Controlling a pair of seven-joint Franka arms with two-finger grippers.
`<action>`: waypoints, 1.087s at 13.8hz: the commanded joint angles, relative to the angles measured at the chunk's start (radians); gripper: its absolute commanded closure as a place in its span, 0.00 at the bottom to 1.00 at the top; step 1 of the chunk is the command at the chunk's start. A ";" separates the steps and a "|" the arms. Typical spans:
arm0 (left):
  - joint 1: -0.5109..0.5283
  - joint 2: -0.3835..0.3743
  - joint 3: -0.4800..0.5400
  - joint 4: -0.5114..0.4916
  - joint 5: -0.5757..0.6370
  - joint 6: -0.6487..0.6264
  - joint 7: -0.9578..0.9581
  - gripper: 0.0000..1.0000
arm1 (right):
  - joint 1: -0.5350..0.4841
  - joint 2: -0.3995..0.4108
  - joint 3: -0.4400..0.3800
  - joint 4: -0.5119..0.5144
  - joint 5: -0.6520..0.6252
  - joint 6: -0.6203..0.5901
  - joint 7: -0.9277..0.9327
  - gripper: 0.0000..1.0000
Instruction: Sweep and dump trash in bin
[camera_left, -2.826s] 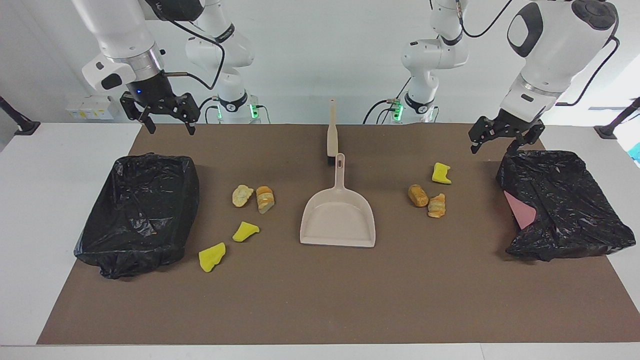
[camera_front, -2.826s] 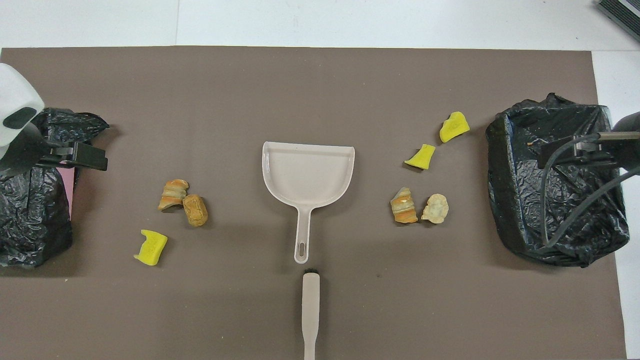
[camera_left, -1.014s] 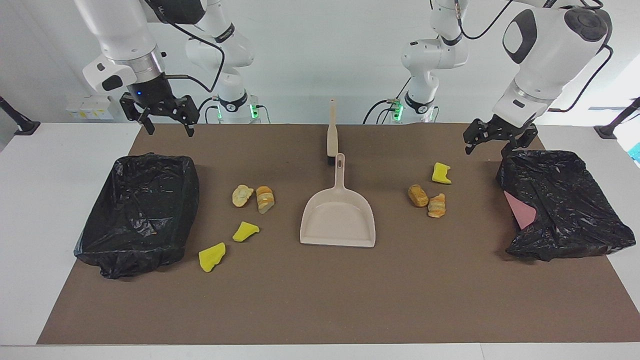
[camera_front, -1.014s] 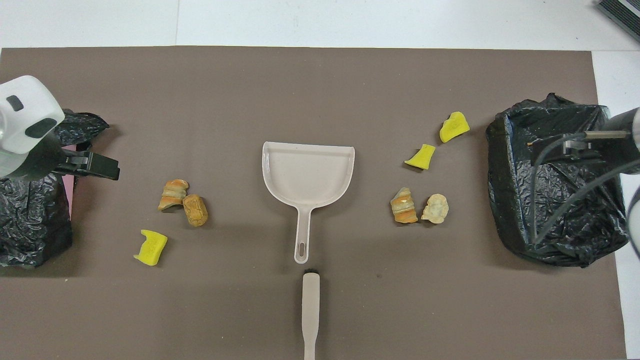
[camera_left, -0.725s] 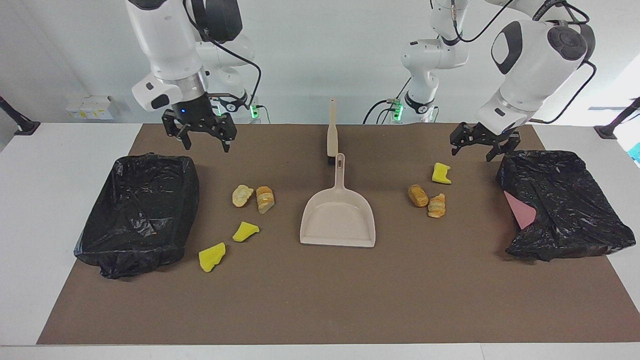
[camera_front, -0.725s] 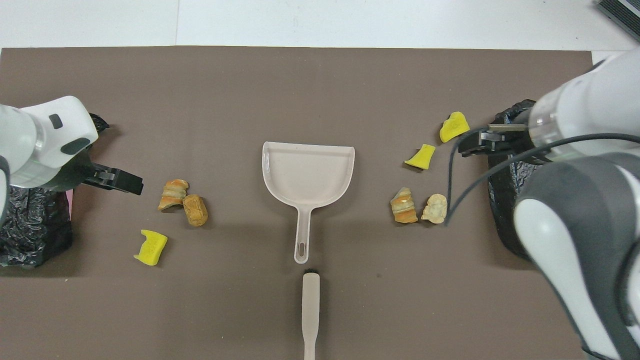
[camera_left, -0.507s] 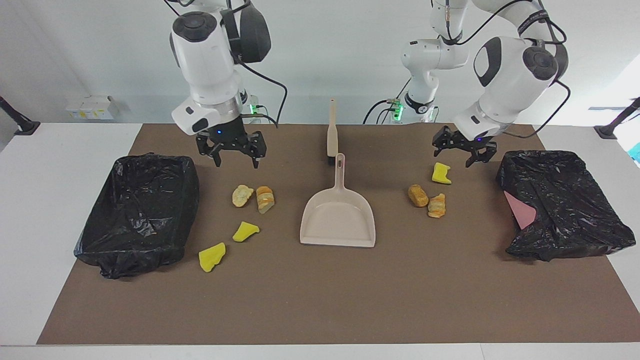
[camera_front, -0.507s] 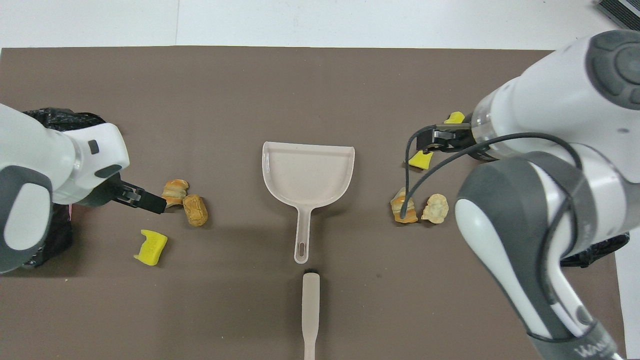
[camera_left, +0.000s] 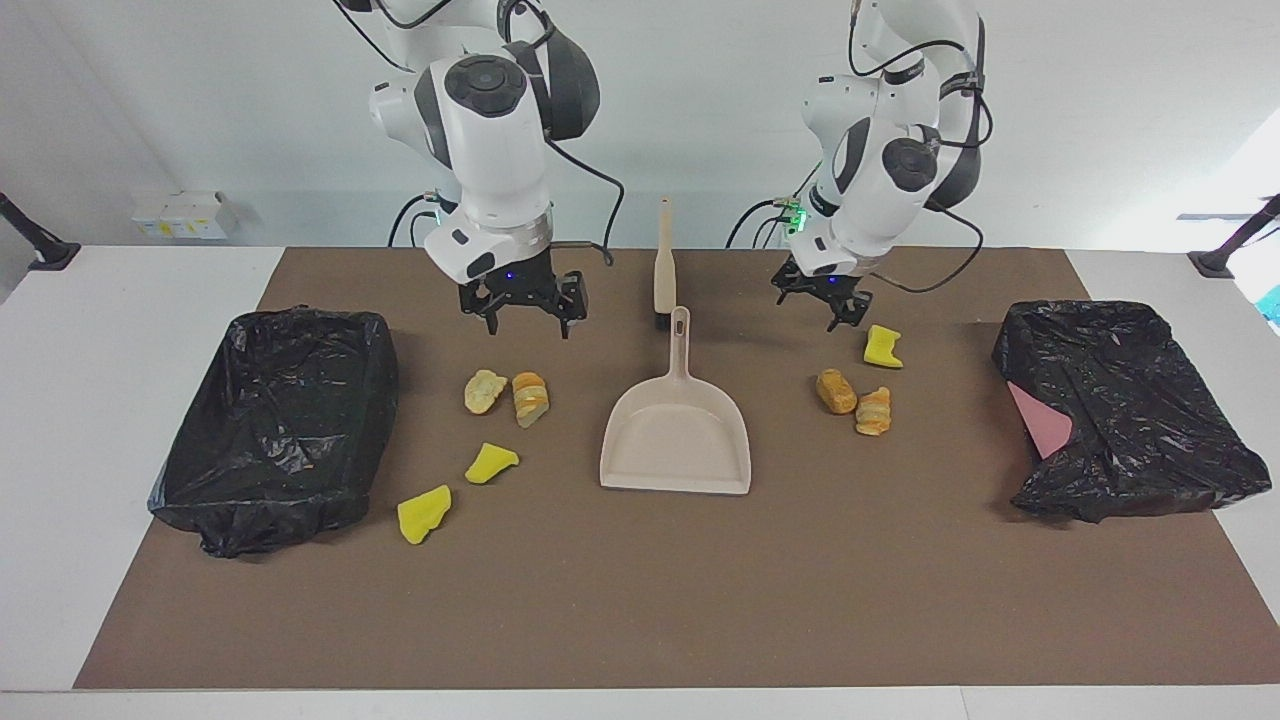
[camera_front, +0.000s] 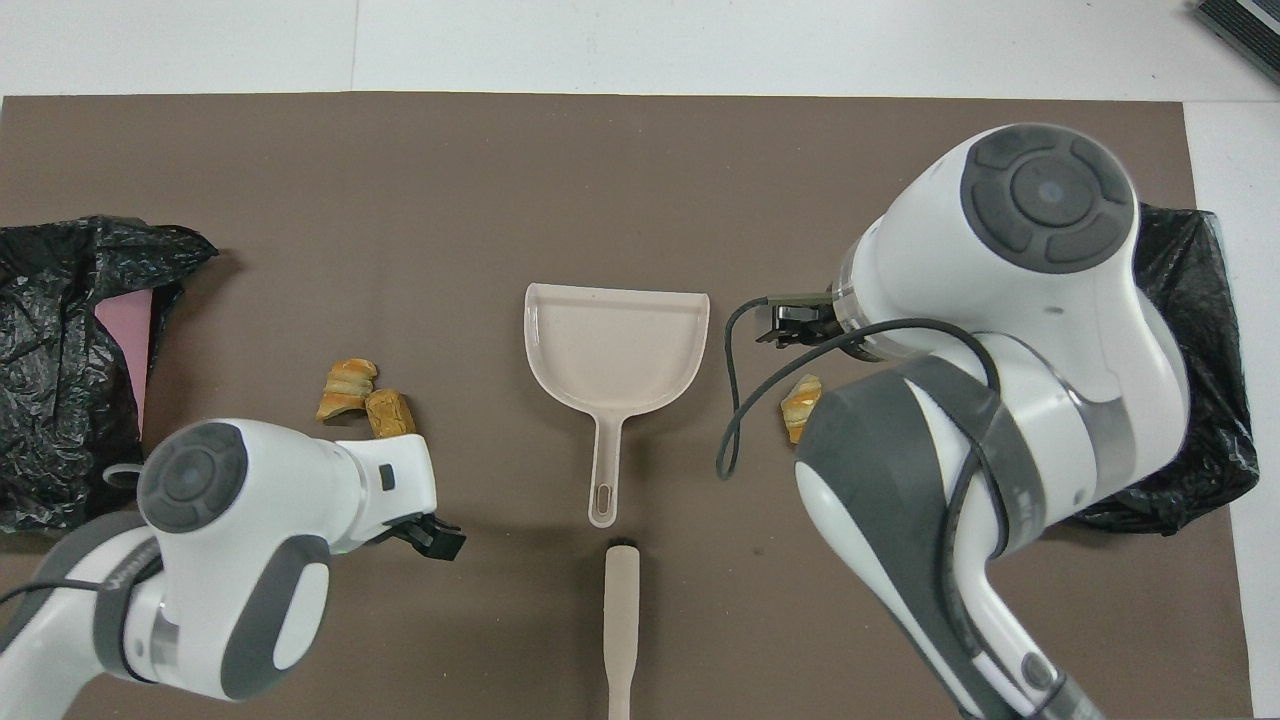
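Both arms have swung in from the bins toward the middle of the table. Nothing is swept yet: all seven scraps lie on the mat, four (camera_left: 508, 397) near the right gripper (camera_left: 523, 317), three (camera_left: 862, 390) near the left gripper (camera_left: 824, 308), and neither bin holds any that show. The dustpan (camera_left: 676, 440) and the brush (camera_left: 663, 262) lie untouched between the two grippers. The right gripper hangs with fingers spread wide, holding nothing. The left gripper also looks parted and empty, just beside a yellow scrap (camera_left: 882, 346).
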 joint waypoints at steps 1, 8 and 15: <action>-0.137 -0.066 0.019 -0.119 -0.043 0.092 -0.073 0.00 | 0.006 -0.074 -0.001 -0.102 0.003 0.021 0.002 0.00; -0.498 -0.068 -0.094 -0.119 -0.043 0.181 -0.722 0.00 | 0.084 0.040 -0.001 -0.093 0.036 0.206 0.095 0.00; -0.498 -0.065 -0.242 -0.122 -0.041 0.175 -0.927 0.28 | 0.271 0.231 -0.001 0.002 0.030 0.265 0.272 0.00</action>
